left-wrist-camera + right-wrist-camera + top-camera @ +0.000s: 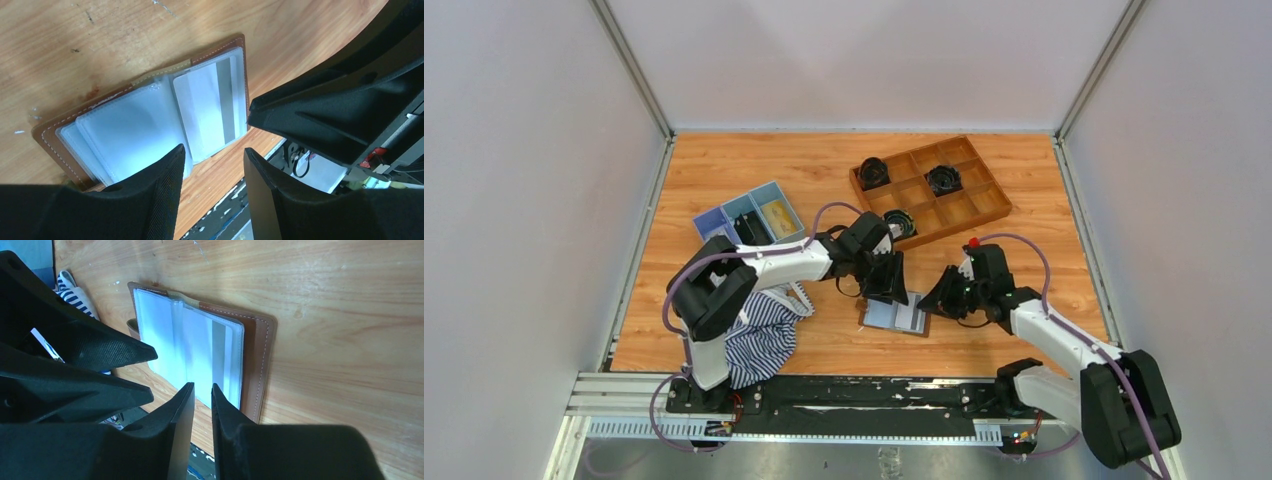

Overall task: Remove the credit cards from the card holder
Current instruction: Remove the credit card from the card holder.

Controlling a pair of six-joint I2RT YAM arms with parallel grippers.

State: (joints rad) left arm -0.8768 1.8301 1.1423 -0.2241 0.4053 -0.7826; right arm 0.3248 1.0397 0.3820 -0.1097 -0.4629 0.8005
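The card holder [896,315] lies open and flat on the wooden table, brown cover down, pale glossy sleeves up. It also shows in the left wrist view [140,120] and the right wrist view [200,345]. A pale card with a grey stripe [212,107] sits inside the right-hand sleeve and shows in the right wrist view [218,350] too. My left gripper [886,290] [215,155] is open and empty, just above the holder's left half. My right gripper [936,298] [202,390] has its jaws a narrow gap apart, empty, tips at the right edge of the striped card's sleeve.
A brown wooden grid tray [954,210] with black round parts [943,179] stands at the back right. A light-blue compartment tray [749,215] is at the back left. A striped cloth [764,335] lies by the left arm's base. The black rail [824,395] runs along the near edge.
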